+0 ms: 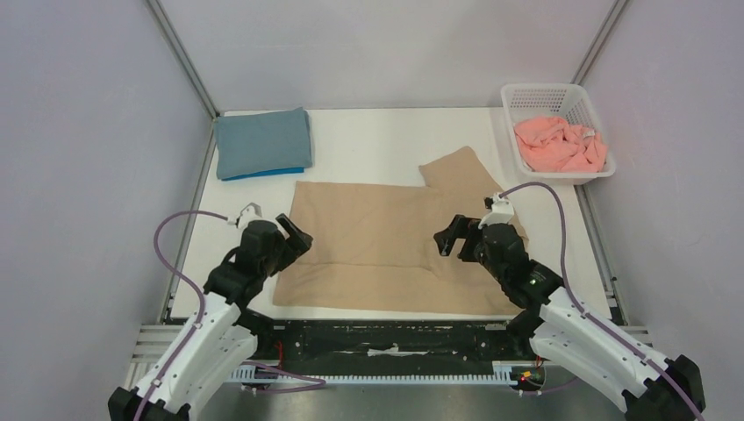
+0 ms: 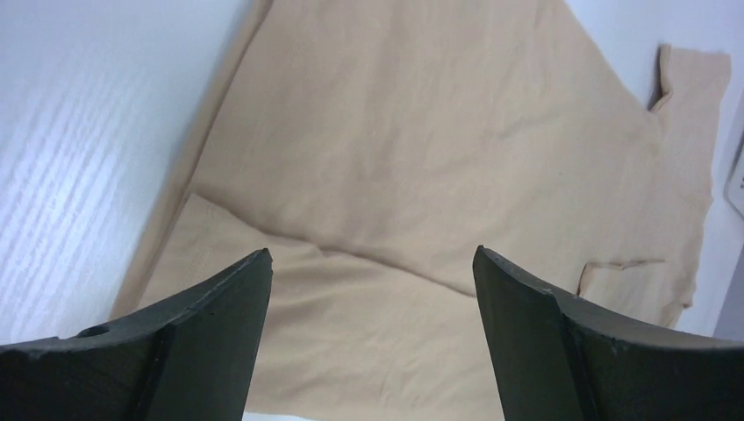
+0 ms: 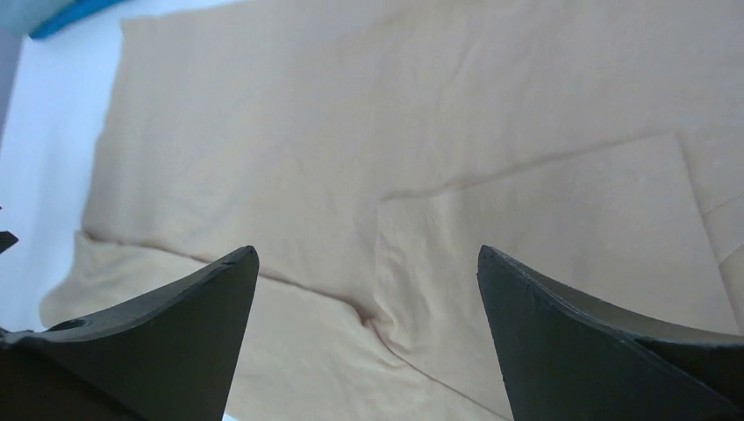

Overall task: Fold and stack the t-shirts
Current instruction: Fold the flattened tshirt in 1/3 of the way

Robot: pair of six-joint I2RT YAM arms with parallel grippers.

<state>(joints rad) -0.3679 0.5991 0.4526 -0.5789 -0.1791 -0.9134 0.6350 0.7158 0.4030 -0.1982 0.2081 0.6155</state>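
A tan t-shirt (image 1: 386, 241) lies spread flat mid-table, its near strip folded over and one sleeve sticking out at the far right; it also shows in the left wrist view (image 2: 421, 149) and the right wrist view (image 3: 368, 140). A folded slate-blue t-shirt (image 1: 263, 140) lies on a bright blue one (image 1: 272, 172) at the far left. A salmon-pink t-shirt (image 1: 559, 143) is crumpled in the basket. My left gripper (image 1: 296, 233) is open and empty above the tan shirt's left edge. My right gripper (image 1: 449, 237) is open and empty above its right part.
A white slatted basket (image 1: 586, 110) stands at the far right corner. Metal frame posts and rails run along the table's left and right sides. Grey walls close in the cell. Purple cables loop from both wrists.
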